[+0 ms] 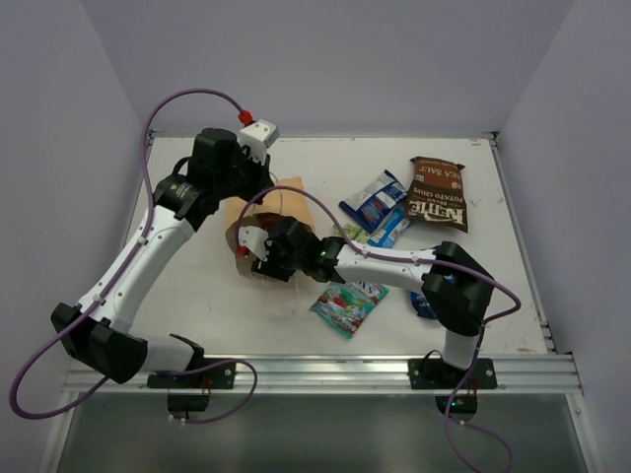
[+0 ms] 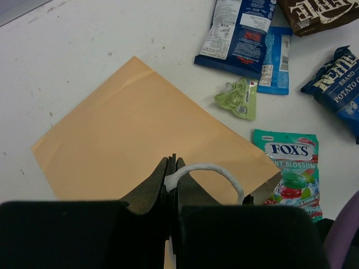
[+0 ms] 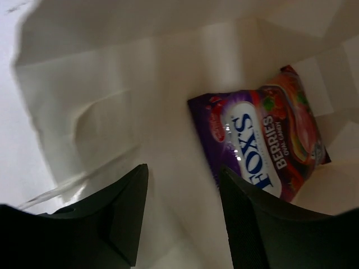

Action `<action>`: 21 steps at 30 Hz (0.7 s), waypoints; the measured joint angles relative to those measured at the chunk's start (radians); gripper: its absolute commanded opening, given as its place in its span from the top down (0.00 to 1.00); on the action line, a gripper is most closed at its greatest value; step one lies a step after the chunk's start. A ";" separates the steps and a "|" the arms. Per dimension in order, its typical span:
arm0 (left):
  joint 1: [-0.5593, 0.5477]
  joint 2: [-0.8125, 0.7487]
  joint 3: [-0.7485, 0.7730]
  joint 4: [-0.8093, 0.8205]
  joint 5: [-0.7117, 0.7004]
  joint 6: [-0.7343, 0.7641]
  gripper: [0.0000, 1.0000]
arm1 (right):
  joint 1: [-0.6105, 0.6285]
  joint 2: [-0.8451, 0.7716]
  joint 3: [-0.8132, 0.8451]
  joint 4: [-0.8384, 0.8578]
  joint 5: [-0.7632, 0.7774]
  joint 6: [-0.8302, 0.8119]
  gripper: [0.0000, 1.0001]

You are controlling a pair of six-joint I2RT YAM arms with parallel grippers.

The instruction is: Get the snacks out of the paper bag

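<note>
The white table [image 1: 197,286] carries everything. On its middle left lies the tan paper bag [image 2: 146,129], flat on its side with its mouth toward the robot.

The left gripper [image 2: 171,168] is pinched closed on the bag's white string handle [image 2: 207,168], which loops out to the right of the fingers, above the bag's near edge.

The right gripper [image 3: 182,185] is reached into the mouth, with the white paper inside the bag all around it. Its jaws stand moderately apart and hold nothing. One snack remains inside: the purple Fox's Berries candy bag [image 3: 261,151] lies on the white lining ahead and to the right of the gripper, its near edge just beside the right-hand finger. Whether they touch cannot be told.

The other snacks lie on the table to the right of the bag:
- The brown Kettle chip bag [image 1: 437,194] is farthest back.
- The dark-blue Kettle chip bag [image 2: 336,84] lies closer in.
- The blue-white packets [image 1: 375,200] overlap each other between the brown bag and the paper bag.
- The teal Fox's candy bag [image 1: 347,304] lies near the paper bag's mouth corner.
- The small green wrapper [image 2: 240,98] sits just beside the paper bag's edge, between the packets and the teal bag.
</note>
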 measured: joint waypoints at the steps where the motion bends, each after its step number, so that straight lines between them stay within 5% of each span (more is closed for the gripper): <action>1: 0.000 0.000 0.000 -0.002 0.000 0.000 1.00 | -0.008 0.003 -0.003 0.010 0.004 0.000 0.43; 21: 0.000 0.034 0.103 -0.081 0.013 0.000 1.00 | -0.034 0.108 -0.018 0.235 0.081 -0.026 0.27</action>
